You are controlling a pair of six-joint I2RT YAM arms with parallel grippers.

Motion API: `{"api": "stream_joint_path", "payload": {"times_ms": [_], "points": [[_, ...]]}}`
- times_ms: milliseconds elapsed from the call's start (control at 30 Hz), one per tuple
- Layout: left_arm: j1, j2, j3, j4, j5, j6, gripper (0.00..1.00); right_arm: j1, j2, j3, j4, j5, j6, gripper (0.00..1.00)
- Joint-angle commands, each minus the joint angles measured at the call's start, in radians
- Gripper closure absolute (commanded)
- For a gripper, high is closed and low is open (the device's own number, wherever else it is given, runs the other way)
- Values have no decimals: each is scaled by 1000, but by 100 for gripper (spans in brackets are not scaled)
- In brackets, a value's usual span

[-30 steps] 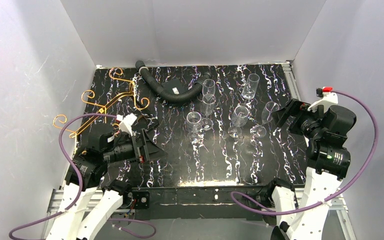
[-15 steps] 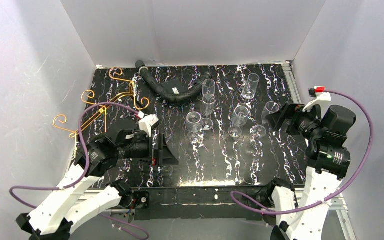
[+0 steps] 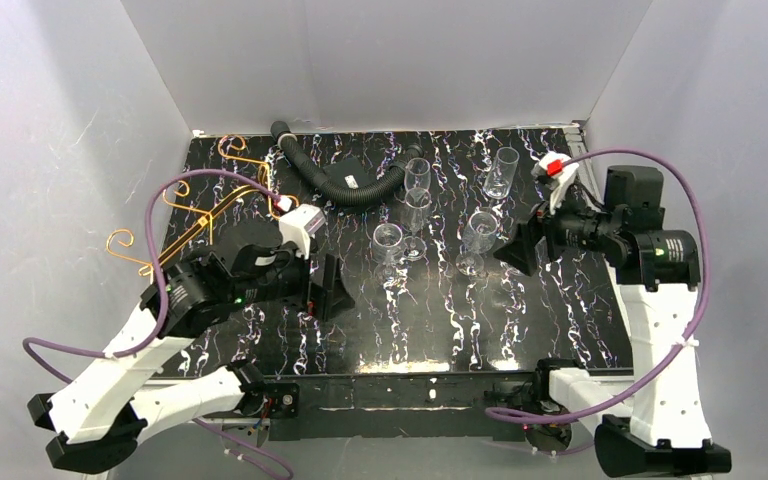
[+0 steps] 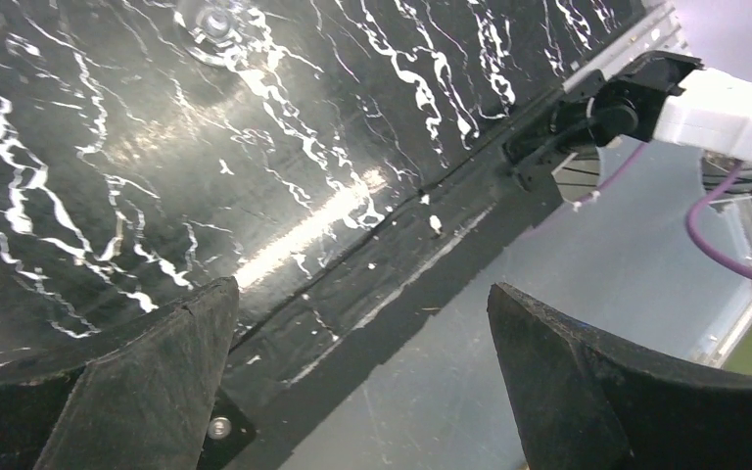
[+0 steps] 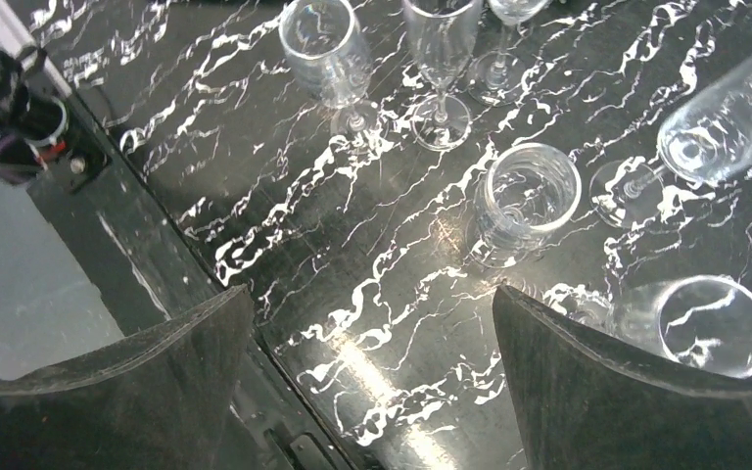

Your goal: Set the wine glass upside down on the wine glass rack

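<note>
Toward the right edge: right gripper (image 3: pixel 511 252) spread, empty, facing wine glass (image 3: pixel 478 231); reach step, stem grasp next. Left gripper (image 3: pixel 336 290) spread, idle.

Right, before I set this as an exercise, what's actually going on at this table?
Two robot arms are working over a black marbled table. The right gripper hovers with open jaws beside a cluster of wine glasses standing upright near the middle. The left gripper, also open and empty, hangs over bare tabletop nearer the front. The gold wire wine glass rack lies at the far left with no glass on it, so nothing has been picked up yet.
</note>
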Motion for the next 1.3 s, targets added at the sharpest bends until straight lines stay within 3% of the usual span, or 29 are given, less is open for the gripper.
{"api": "stream_joint_path", "payload": {"times_ms": [0, 167, 300, 467, 567, 833, 900, 1067, 1267], "points": [[-4, -38, 59, -83, -104, 99, 0, 98, 57, 73, -61, 74, -154, 0], [-4, -41, 77, -119, -182, 121, 0, 151, 117, 45, 17, -17, -116, 0], [-4, -35, 65, -115, -186, 105, 0, 301, 200, 52, 27, -7, -138, 0], [-4, -19, 58, -117, -189, 79, 0, 433, 361, 170, 80, 10, -10, 18], [-4, -23, 34, -115, -199, 53, 0, 479, 440, 193, 190, 98, 184, 26], [-4, -95, -49, -114, -240, 3, 0, 631, 550, 222, 320, 595, 548, 26], [-4, -122, -67, -114, -255, -7, 0, 665, 575, 227, 332, 674, 569, 28], [-4, -155, -85, -124, -274, -15, 0, 697, 672, 294, 315, 735, 594, 49], [-4, -179, -88, -146, -283, -16, 0, 727, 740, 322, 300, 784, 583, 53]]}}
